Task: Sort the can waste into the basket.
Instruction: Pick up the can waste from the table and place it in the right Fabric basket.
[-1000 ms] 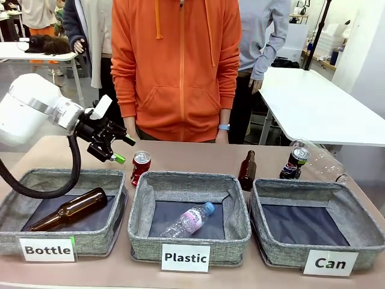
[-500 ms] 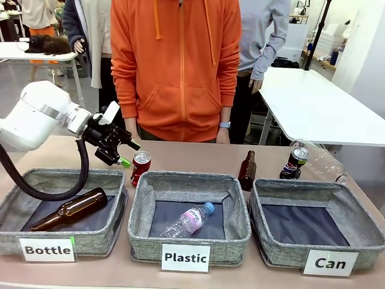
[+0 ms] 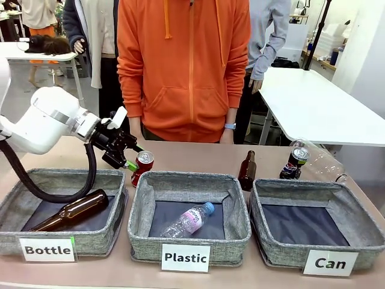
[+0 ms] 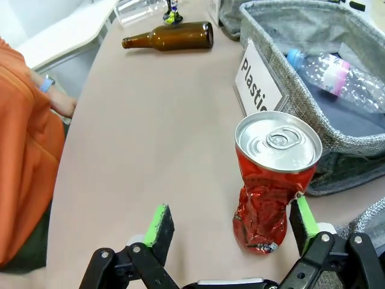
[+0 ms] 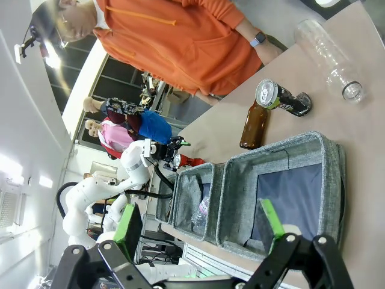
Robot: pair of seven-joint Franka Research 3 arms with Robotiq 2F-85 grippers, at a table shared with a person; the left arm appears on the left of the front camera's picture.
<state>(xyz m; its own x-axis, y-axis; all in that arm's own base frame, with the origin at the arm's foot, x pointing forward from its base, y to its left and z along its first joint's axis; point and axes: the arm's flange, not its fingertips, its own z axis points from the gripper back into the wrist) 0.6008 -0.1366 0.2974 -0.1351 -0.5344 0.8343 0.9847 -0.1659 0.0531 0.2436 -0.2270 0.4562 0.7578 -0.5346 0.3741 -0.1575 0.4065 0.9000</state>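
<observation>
Entry: I take this for a robotics lab. A white research arm [image 3: 48, 123] sits at 9 o'clock on my table [image 3: 198, 158], with printed sorting labels [image 3: 186, 257] at 6, white worktables [image 3: 313, 108] at 2 and onlookers [image 3: 267, 36] at 1.

Tan tabletop [image 3: 198, 158] across lower frame. White table [image 3: 319, 108] at right, second white table [image 3: 36, 53] upper left, grey floor [image 3: 21, 81] beneath it. White wall [image 3: 364, 54] far right, black pole [image 3: 317, 33] slanting before it. Lighting bright, even.
</observation>
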